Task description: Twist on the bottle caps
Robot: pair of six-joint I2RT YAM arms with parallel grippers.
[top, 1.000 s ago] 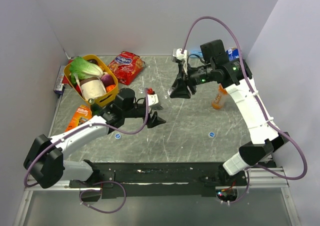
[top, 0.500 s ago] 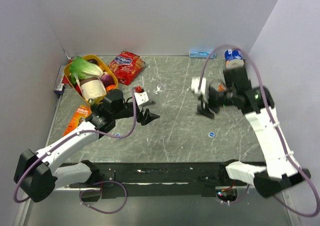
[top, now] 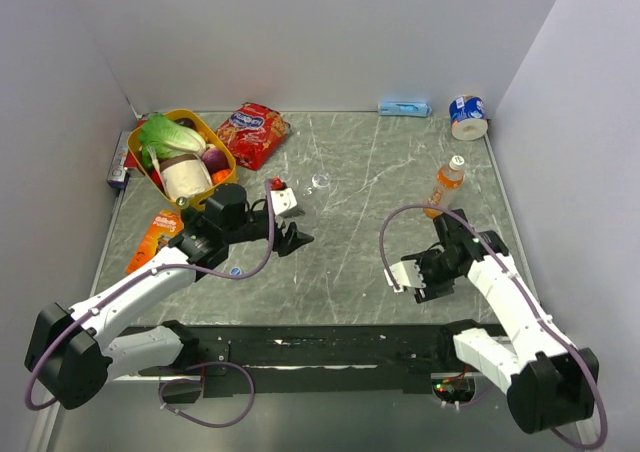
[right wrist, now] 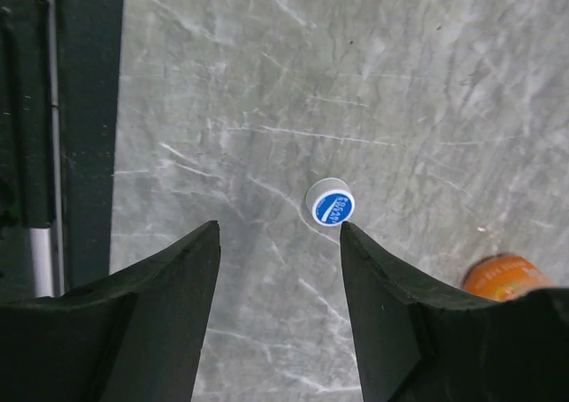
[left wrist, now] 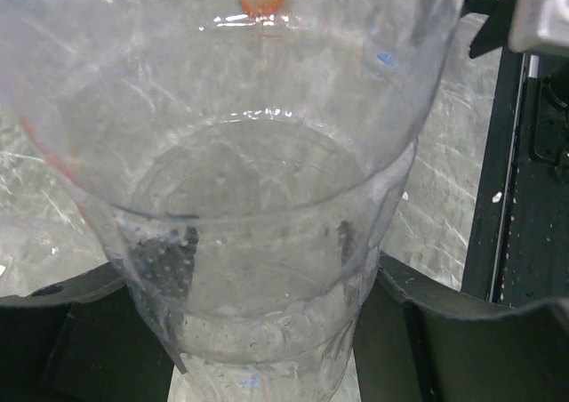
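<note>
Clamping the clear bottle (left wrist: 267, 180) between its fingers, the left gripper (left wrist: 267, 322) is pressing both pads on the wall. Right gripper (right wrist: 277, 242) is hovering, jaws apart, gripping nothing, over a blue cap (right wrist: 330, 202) lying on the scratched grey marbled table (right wrist: 267, 64). Orange bottle (top: 447, 185) is standing beyond it. White walls (top: 300, 32) are enclosing three sides.

2 white-shelled arms (top: 150, 277) with black joints; looping purple cables (top: 383, 244); matte black hand fingers (right wrist: 160, 322).

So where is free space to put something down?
Bare table between the left tool, gripping a clear bottle, and right tool; also at the back, between red bag and blue packet. Crowded around the yellow basket.
</note>
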